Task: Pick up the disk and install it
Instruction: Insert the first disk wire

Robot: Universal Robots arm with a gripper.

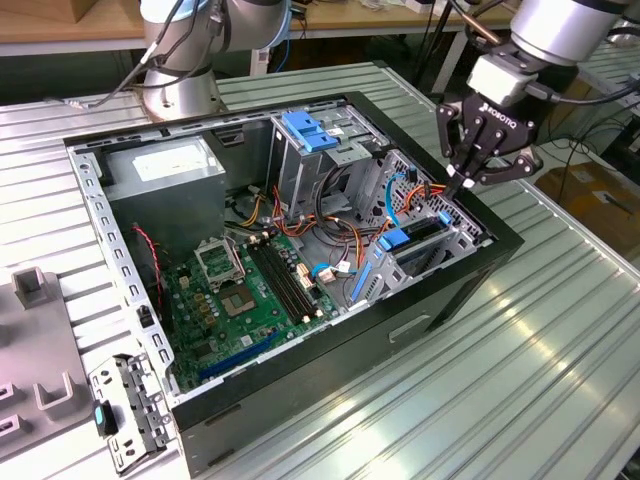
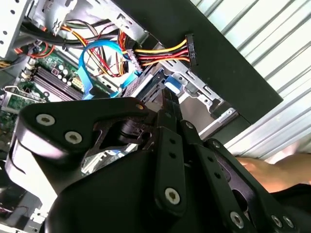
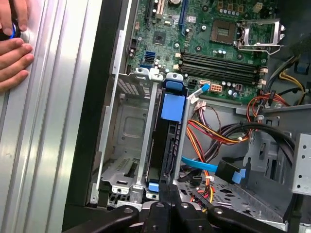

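The disk (image 3: 167, 141) stands on edge in a slot of the drive cage (image 3: 125, 131), a dark narrow slab seen from its thin side. Its long axis runs the length of the cage. The end with the blue tab (image 3: 173, 106) points toward the motherboard (image 3: 218, 43), and the opposite end points toward the gripper (image 3: 168, 190). In the exterior view the disk (image 1: 418, 232) sits low in the cage (image 1: 458, 238), at the corner of the computer case (image 1: 400, 330) on the exterior view's right.

The gripper's black fingers are drawn together with no gap between them and clasp nothing. Their joined tips rest at the disk's near end, at the cage's edge away from the motherboard. In the exterior view the gripper (image 1: 460, 186) points down onto that end of the cage.

Beside the cage, on the disk's side, lies a bundle of red, yellow and orange wires (image 3: 214, 133), with a blue ribbon cable (image 3: 199, 165) under it. In the second wrist view the ribbon cable (image 2: 90, 63) loops just past the fingertips. On the cage's other side, beyond the black case wall (image 3: 104, 97), a person's hand (image 3: 12, 46) rests on the ridged metal table (image 3: 53, 145).
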